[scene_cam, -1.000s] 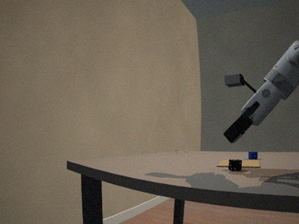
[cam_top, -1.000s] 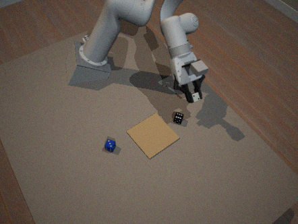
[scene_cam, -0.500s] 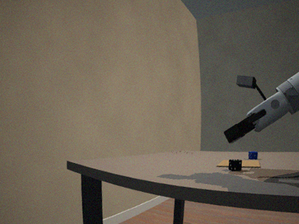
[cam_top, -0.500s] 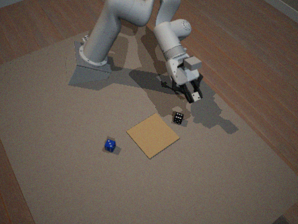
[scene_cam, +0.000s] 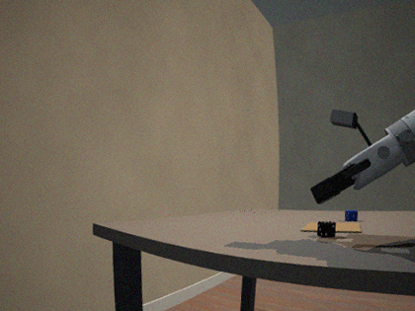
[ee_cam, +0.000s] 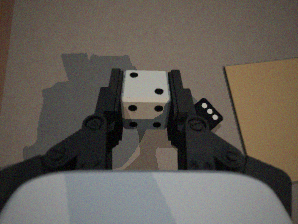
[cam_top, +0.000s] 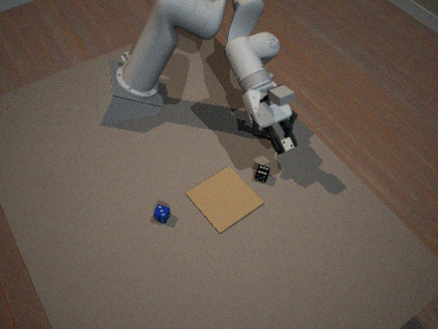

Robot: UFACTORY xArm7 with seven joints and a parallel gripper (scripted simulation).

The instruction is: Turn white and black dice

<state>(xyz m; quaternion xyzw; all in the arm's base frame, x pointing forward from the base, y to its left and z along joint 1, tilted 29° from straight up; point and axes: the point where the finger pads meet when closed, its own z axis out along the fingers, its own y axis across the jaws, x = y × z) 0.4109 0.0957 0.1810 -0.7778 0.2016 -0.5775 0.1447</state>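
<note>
Showing two pips, the white die [cam_top: 287, 144] [ee_cam: 145, 86] hides in exterior view.

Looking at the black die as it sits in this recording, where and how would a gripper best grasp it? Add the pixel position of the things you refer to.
Probably from straight above, with the fingers on two opposite upright sides. The black die [cam_top: 263, 173] [scene_cam: 327, 228] [ee_cam: 208, 112] is a small cube resting flat on the table beside the mat [cam_top: 225, 199] [scene_cam: 347, 227] [ee_cam: 265, 120], so opposite sides are parallel, while its underside is out of reach.
</note>
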